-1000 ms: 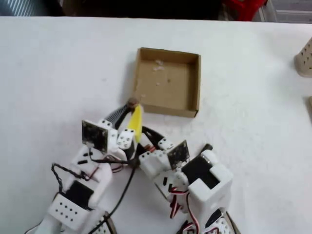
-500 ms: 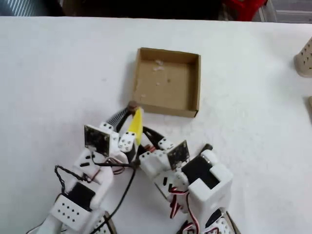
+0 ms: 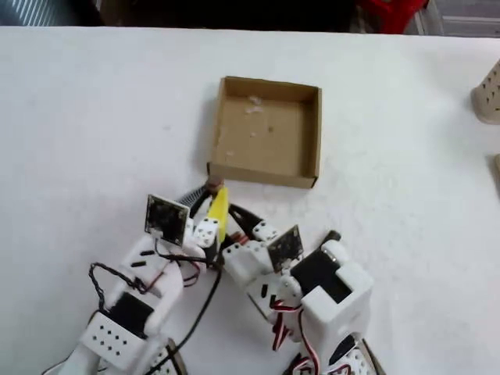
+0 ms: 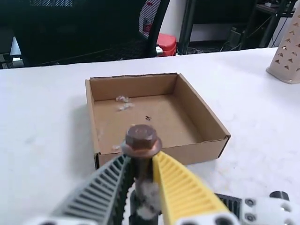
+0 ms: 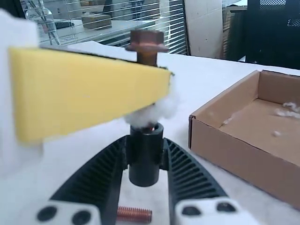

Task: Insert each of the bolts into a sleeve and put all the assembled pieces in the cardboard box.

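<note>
Left fingers (image 4: 180, 187) clamp the upright bolt (image 4: 142, 140) directly over the sleeve (image 5: 146, 152) pinched in right fingers (image 5: 187, 180), cardboard box (image 3: 262, 176) toward one o'clock.

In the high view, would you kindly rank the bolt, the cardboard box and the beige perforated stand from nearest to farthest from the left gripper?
1. The bolt, clamped in the left gripper.
2. The cardboard box, just beyond it, mid-table.
3. The beige perforated stand, far off at the table's right edge.
</note>
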You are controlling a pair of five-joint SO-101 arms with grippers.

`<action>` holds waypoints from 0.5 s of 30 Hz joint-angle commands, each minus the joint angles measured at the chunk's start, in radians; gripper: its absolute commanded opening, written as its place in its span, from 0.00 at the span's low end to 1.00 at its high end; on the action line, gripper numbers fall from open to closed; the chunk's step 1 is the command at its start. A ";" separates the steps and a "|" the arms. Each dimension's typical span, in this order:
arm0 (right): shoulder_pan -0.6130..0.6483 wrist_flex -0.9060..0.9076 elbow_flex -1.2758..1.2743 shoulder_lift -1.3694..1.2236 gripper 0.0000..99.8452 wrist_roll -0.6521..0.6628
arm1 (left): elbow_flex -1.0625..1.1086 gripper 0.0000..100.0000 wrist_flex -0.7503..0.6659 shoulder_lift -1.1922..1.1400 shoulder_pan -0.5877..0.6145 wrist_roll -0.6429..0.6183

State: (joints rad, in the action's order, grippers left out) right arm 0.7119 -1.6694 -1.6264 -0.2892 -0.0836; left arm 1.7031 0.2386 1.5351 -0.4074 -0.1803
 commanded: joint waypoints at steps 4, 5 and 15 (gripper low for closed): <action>-0.019 -0.025 -0.002 0.013 0.02 -0.011 | -0.005 0.02 0.069 0.016 -0.019 0.003; -0.019 -0.025 -0.002 0.013 0.02 -0.011 | -0.005 0.02 0.080 0.016 -0.019 0.003; -0.019 -0.025 -0.002 0.013 0.02 -0.011 | -0.005 0.02 0.132 0.016 -0.019 0.005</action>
State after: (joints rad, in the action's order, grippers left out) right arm 0.7135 -1.6694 -1.6249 -0.2892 -0.0836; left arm 1.7031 0.3675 1.5351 -0.4135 -0.1803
